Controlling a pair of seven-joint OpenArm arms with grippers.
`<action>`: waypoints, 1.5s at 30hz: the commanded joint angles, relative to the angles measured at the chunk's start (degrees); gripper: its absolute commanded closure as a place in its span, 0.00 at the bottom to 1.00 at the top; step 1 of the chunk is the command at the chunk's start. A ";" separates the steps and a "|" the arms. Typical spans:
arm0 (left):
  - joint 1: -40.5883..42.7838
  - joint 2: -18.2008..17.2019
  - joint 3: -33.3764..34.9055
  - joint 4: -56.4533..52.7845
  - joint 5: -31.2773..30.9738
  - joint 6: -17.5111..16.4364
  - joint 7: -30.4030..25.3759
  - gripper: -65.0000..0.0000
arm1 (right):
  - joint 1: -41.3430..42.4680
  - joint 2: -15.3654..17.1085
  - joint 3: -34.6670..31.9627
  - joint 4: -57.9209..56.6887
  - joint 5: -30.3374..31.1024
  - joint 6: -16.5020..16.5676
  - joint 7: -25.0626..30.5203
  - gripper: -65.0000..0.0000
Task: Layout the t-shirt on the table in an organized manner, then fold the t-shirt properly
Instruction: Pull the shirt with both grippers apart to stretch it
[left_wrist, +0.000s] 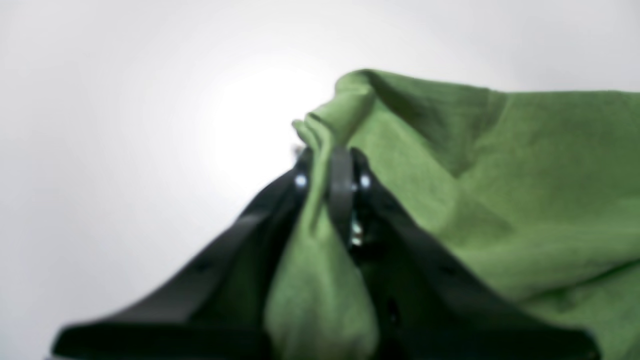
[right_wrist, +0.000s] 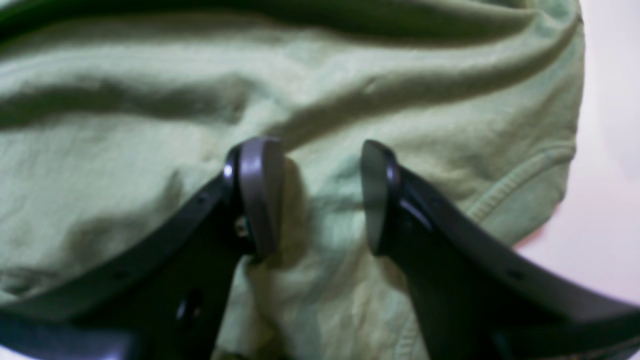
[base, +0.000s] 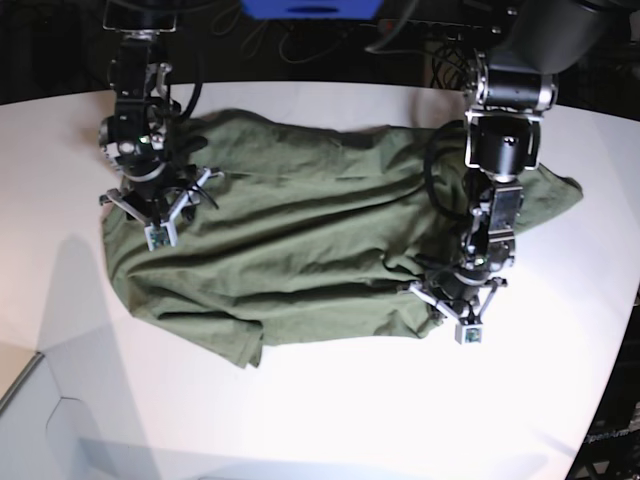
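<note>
Right claw (base: 158, 212): sitting at the upper left of the base view, over the shirt's left edge; its jaws are standing apart with cloth lying between the pads (right_wrist: 257, 195), pinching nothing that I can see.
Shirt (base: 300, 250): lying across the middle of the table (base: 330, 420), running from upper left to the right side of the base view, spread but not flat.
Shirt looks: plain olive green with no print; long wrinkles are running across it, a flap is drooping toward the lower middle, and one end is poking out at the far right behind the left arm. A stitched hem is showing at the right of the right wrist view.
Left claw (base: 462, 305): working at the lower right of the shirt in the base view; in the left wrist view its jaws are pressing together on a bunched fold of cloth at the shirt's edge.
Handling: I am judging the cloth to be light, soft and limp, so it will be sagging and trailing wherever it is lifted, and dragging wrinkles along the table.
Where to hold: hems and corners look like the best holds, since the doubled, stitched edge gives the pads more to bite than a single layer in mid-panel.
</note>
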 joint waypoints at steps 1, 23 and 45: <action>0.38 0.31 0.15 0.24 0.04 -0.37 4.98 0.97 | 0.02 0.19 0.06 0.03 -0.86 0.02 -2.72 0.59; -7.97 -10.95 -9.08 10.00 0.48 0.16 5.15 0.91 | 0.02 0.46 -0.38 -5.68 -0.86 0.02 -2.11 0.59; 23.15 -10.77 -24.12 50.26 -0.31 -0.46 14.74 0.00 | -8.15 0.37 0.06 11.55 -0.60 0.02 -2.11 0.58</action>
